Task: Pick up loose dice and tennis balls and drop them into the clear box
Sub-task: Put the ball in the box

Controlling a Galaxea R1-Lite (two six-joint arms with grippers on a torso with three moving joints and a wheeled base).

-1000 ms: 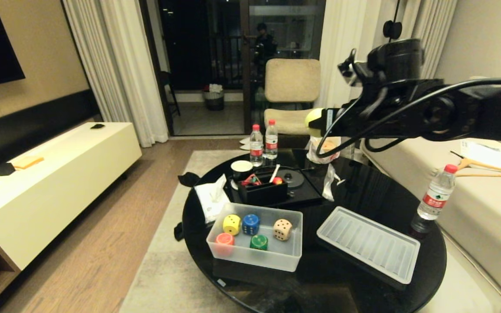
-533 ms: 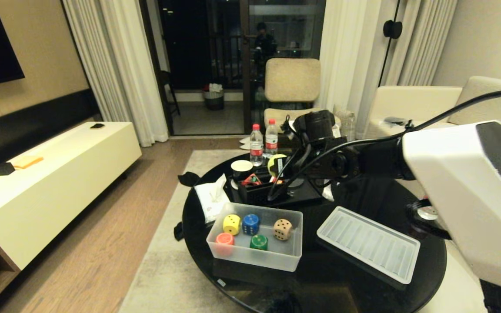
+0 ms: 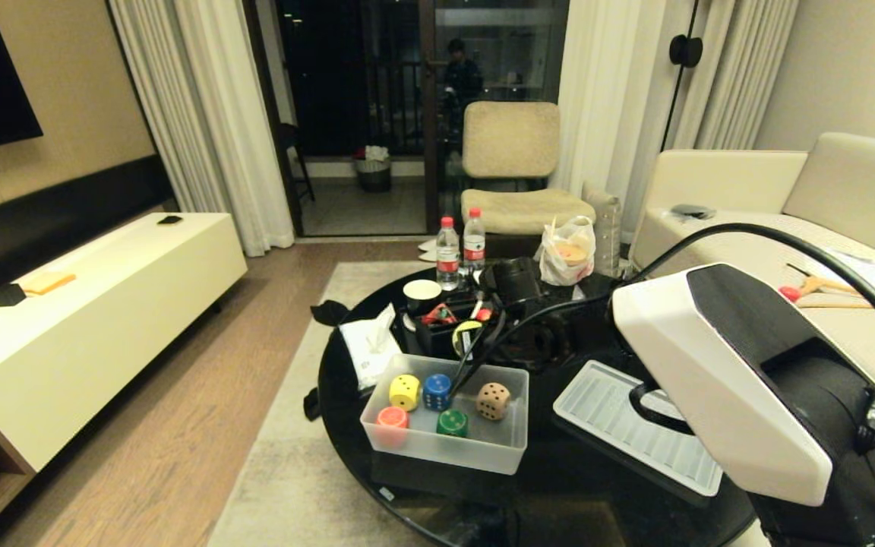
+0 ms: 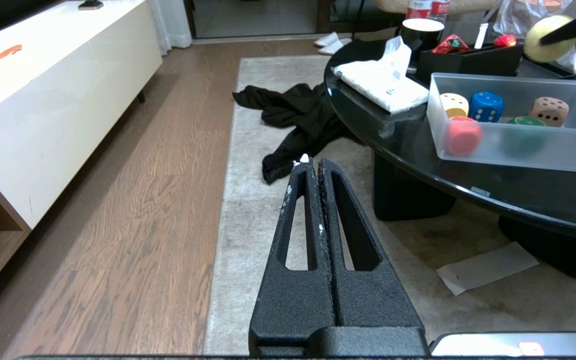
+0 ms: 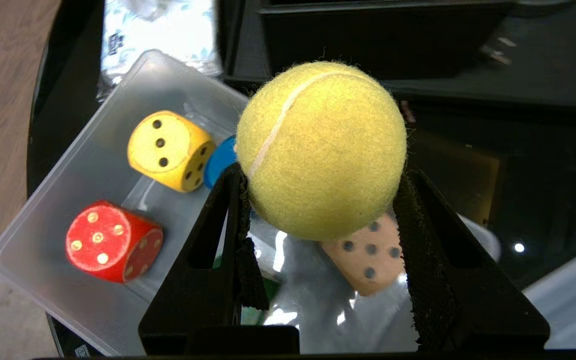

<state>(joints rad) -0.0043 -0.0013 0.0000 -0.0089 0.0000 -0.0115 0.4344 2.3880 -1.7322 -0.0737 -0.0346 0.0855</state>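
A yellow-green tennis ball (image 5: 320,150) is pinched between the fingers of my right gripper (image 5: 320,174), which is shut on it. In the head view the ball (image 3: 468,336) hangs over the far edge of the clear box (image 3: 445,456). Inside the box lie the yellow die (image 3: 405,392), blue die (image 3: 437,391), beige die (image 3: 494,400), green die (image 3: 452,422) and red-orange die (image 3: 392,419). My left gripper (image 4: 312,162) is shut and empty, parked low over the rug beside the table.
The box's ribbed lid (image 3: 620,425) lies to its right on the round black table (image 3: 559,486). Behind the box stand a black organiser tray (image 3: 437,342), a tissue pack (image 3: 369,346), a cup (image 3: 422,292) and two water bottles (image 3: 447,254). Black cloth (image 4: 298,115) lies on the rug.
My right arm has swung down and leftward with the ball, from high above the table's far side to just over the box's far edge. The left arm has stayed still.
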